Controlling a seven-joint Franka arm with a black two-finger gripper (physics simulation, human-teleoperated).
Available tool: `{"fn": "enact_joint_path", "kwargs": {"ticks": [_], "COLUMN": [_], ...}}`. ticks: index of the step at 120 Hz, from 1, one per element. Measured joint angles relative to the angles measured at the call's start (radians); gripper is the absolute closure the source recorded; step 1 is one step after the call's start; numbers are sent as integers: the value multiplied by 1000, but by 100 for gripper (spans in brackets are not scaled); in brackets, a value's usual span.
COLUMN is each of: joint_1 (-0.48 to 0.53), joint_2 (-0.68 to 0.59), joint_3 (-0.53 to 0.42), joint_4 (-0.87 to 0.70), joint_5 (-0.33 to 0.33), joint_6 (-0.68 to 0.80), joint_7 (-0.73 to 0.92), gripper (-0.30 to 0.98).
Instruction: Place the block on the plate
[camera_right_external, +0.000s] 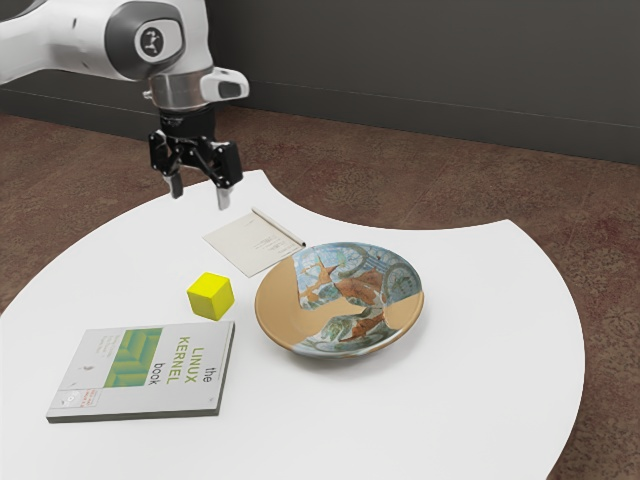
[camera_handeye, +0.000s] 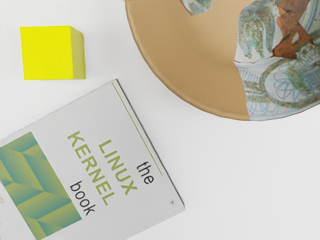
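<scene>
My gripper (camera_right_external: 198, 196) hangs above the far side of the white table in the exterior view, its two fingers apart with nothing between them. A yellow block (camera_right_external: 210, 297) rests on the tabletop, below the gripper and apart from it. To the block's right in the exterior view lies the wide plate (camera_right_external: 285, 312), tan with a patterned blue, green and rust surface and nothing on it. The wrist view has the block (camera_handeye: 46, 53) and part of the plate (camera_handeye: 165, 55), with bare tabletop between them.
A book (camera_right_external: 145, 370) with a grey cover lies close beside the block; in the wrist view the book (camera_handeye: 107, 160) also lies near the plate. A paper notepad (camera_right_external: 250, 243) is behind the plate, with a pen (camera_right_external: 278, 227) along its edge. The table (camera_right_external: 480, 400) has a curved rim.
</scene>
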Motion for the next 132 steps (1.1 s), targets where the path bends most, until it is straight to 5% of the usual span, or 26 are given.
{"fn": "enact_joint_path", "kwargs": {"ticks": [28,65,132], "joint_1": [1,27,153], "joint_2": [23,298,426], "joint_3": [-4,10,9], "joint_4": [1,173,174], "joint_5": [6,-5,-37], "joint_6": [31,159,241], "joint_7": [23,-22,-58], "gripper": [0,0,0]}}
